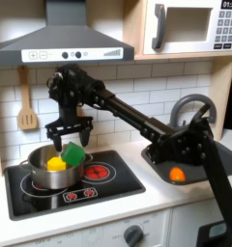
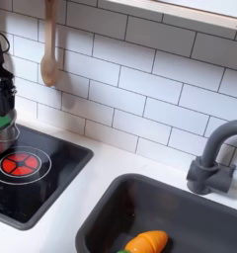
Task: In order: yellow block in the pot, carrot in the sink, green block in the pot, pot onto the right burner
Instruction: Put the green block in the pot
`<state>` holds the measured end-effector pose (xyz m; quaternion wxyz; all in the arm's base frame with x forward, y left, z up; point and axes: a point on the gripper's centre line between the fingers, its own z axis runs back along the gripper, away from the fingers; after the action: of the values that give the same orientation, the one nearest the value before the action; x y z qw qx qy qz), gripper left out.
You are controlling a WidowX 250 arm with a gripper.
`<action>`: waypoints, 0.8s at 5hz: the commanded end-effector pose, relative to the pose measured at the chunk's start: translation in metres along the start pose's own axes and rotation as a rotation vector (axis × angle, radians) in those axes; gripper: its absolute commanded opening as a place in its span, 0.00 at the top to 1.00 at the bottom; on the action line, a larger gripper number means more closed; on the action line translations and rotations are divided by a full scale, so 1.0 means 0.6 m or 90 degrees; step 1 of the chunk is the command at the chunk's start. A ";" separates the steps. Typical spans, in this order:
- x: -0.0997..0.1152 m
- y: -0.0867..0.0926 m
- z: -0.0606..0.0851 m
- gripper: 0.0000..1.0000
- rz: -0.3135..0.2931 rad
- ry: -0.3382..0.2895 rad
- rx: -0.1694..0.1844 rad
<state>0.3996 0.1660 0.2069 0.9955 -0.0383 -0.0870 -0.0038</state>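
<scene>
We saw the sink (image 1: 182, 172) at the first exterior view's right, with the carrot (image 2: 148, 241) lying in its near part. The pot (image 1: 52, 170) sat on the left burner, holding the yellow block (image 1: 56, 164) and the green block (image 1: 73, 153). Just above them hung the gripper (image 1: 70, 136), fingers spread, grasping nothing.

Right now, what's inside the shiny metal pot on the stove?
In the first exterior view, the shiny round steel pot holds a small yellow block and a green block leaning at its rim. The pot's bottom beneath them is covered.
</scene>
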 end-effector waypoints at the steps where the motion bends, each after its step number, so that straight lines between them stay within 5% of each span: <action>1: 0.002 -0.007 0.002 0.00 -0.006 -0.002 -0.003; 4: 0.000 -0.043 0.020 0.00 -0.042 -0.016 -0.015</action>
<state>0.3967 0.1459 0.2166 0.9937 -0.0476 -0.0967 -0.0311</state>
